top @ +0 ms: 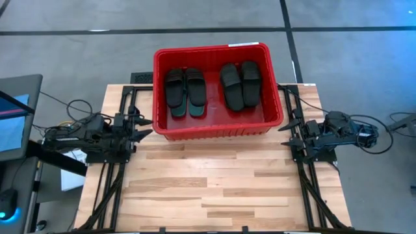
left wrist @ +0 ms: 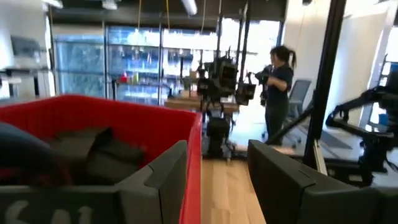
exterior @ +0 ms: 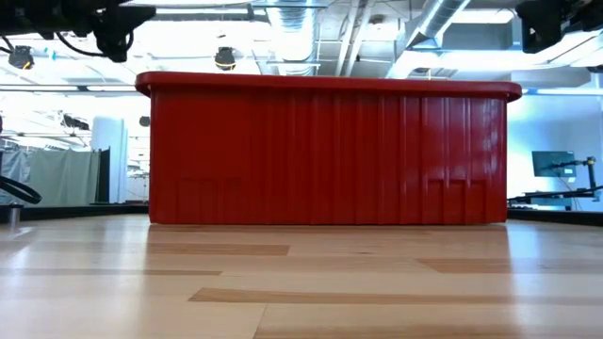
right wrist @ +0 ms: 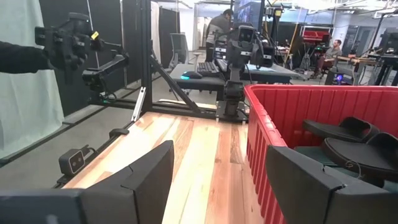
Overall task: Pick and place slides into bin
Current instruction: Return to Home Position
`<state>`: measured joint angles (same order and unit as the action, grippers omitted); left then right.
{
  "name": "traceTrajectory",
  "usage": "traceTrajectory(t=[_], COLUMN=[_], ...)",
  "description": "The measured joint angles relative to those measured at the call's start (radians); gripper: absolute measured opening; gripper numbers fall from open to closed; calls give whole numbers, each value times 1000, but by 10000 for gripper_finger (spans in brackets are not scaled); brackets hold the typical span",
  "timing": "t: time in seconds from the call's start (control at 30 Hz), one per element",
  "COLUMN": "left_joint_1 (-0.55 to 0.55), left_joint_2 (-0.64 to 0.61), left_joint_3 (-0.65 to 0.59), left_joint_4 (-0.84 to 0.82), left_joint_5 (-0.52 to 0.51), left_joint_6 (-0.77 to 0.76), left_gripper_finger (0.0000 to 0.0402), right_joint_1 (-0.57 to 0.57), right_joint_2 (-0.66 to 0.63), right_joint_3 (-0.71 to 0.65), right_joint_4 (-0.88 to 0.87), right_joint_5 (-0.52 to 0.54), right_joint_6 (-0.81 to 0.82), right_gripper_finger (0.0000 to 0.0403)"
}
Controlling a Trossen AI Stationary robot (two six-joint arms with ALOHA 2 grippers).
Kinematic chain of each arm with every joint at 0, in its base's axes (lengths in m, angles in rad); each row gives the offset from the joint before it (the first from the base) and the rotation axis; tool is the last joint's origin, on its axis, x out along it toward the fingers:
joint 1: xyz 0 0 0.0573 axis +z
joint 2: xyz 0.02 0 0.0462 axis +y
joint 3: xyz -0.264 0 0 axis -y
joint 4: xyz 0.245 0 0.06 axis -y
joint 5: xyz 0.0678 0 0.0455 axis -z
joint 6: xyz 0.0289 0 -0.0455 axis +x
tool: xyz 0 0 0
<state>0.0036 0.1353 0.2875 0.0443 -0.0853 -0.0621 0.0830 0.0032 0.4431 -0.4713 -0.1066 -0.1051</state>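
Step in hand: by my reading, both arms go to their rest posture, and the loading looks finished.
Slides: two black pairs (top: 185,91) (top: 240,84) lie side by side on top inside the bin, soles down. A hint of green shows under the near ends of the left pair, so others probably lie below, though I cannot count them. No slide shows on the table (top: 214,195) in the high view.
Bin: the red bin (top: 218,132) stands at the far middle of the table, upright, between the two arms.
Left gripper: the left gripper (top: 148,127) sits just beside the bin's near left corner, pointing inward. Its fingers (left wrist: 161,180) are apart and hold nothing.
Right gripper: the right gripper (top: 285,121) sits just beside the bin's near right corner, mirroring the left one. Its fingers (right wrist: 305,180) are also apart and empty.
Doing it well: draw each arm straight back along its own side, away from the bin wall, before folding the joints. Keep the fingers spread so nothing gets pinched.
Watch for: each set of fingertips is near the rim, so a sideways swing could nudge the bin. The cables beside both arm bases could snag, so a slow, even retreat suits best.
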Motion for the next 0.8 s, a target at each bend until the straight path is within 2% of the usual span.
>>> traceTrajectory(t=[0.13, 0.33, 0.5, 0.8], left_joint_1=[0, 0, 0, 0], left_joint_2=[45, 131, 124, 124], left_joint_3=[43, 120, 130, 130], left_joint_4=[-110, -176, -184, -251], left_joint_5=[0, 38, 110, 89], left_joint_6=[-33, -12, 66, 74], left_gripper_finger=[156, 156, 156, 156], right_joint_1=[0, 0, 0, 0], right_joint_2=[0, 0, 0, 0], right_joint_3=[0, 0, 0, 0], right_joint_4=[0, 0, 0, 0], right_joint_5=[0, 0, 0, 0], right_joint_6=[0, 0, 0, 0], right_gripper_finger=[240, 240, 240, 240])
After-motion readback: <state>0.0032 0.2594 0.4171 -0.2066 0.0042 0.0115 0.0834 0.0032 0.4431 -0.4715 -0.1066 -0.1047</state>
